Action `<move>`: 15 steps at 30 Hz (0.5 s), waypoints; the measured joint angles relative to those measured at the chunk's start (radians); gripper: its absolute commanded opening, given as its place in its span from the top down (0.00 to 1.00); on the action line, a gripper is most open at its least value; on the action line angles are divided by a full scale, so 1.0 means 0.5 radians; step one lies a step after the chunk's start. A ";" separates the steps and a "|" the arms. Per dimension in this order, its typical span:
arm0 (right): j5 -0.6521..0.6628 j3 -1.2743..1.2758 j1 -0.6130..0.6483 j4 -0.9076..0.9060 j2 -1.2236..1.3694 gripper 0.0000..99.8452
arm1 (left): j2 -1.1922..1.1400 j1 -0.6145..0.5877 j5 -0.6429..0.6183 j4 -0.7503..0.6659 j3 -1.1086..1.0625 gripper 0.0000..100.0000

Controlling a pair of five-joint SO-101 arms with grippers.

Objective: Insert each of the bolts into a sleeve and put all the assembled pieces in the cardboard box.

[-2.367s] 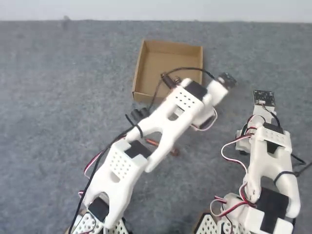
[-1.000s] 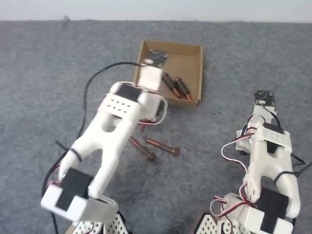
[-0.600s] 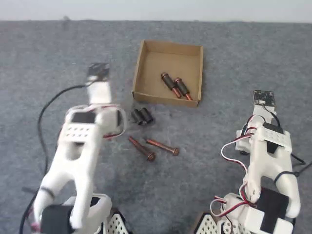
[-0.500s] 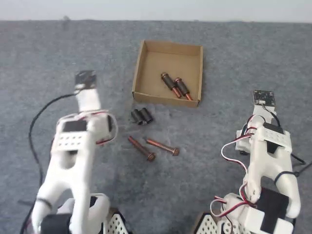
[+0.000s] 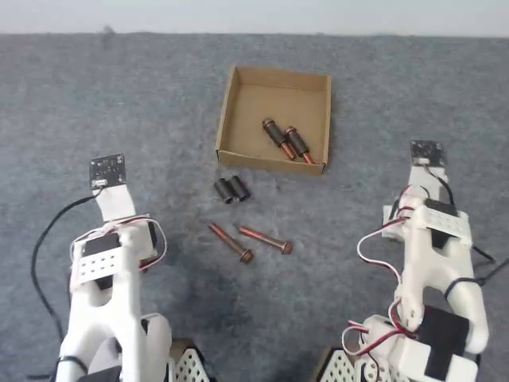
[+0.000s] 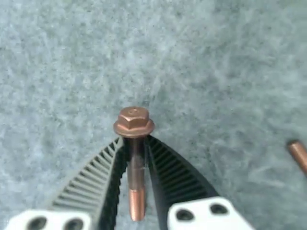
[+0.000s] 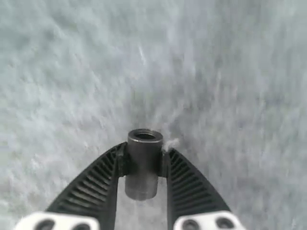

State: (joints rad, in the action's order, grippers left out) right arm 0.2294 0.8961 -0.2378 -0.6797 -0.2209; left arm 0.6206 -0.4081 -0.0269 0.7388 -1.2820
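My left gripper (image 6: pixel 134 140) is shut on a copper bolt (image 6: pixel 134 123), whose hex head sticks out past the fingertips. My right gripper (image 7: pixel 144 151) is shut on a black sleeve (image 7: pixel 142 165), held upright with its bore open. In the high view the left arm (image 5: pixel 111 263) is at the near left and the right arm (image 5: pixel 429 239) at the near right. The cardboard box (image 5: pixel 231 119) holds two assembled pieces (image 5: pixel 285 139). Two loose black sleeves (image 5: pixel 231 189) lie just in front of the box. Two loose bolts (image 5: pixel 248 240) lie nearer on the carpet.
Grey carpet (image 5: pixel 358 183) covers the whole table between the arms and around the box. The tip of another bolt (image 6: pixel 298 154) shows at the edge of the left wrist view.
The left arm swung from over the box out to the left and drew back toward its base, uncovering the box, the sleeves and the loose bolts. The right arm barely shifted.
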 measured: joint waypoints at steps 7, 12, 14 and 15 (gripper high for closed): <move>0.000 0.000 0.509 0.338 0.000 0.99 | 0.000 -0.006 0.021 0.000 0.000 0.99; 0.000 0.000 0.801 0.749 0.000 0.99 | 0.000 -0.006 0.021 0.000 0.000 0.99; 0.000 0.000 0.875 0.927 0.000 0.99 | 0.000 -0.006 0.021 0.000 0.000 0.99; 0.000 0.000 0.908 1.019 0.000 0.99 | 0.000 -0.006 0.021 0.000 0.000 0.99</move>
State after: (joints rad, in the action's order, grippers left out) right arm 0.2294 0.8961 0.2163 -0.1703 -0.2209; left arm 0.6206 -0.4112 -0.0161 0.7388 -1.2820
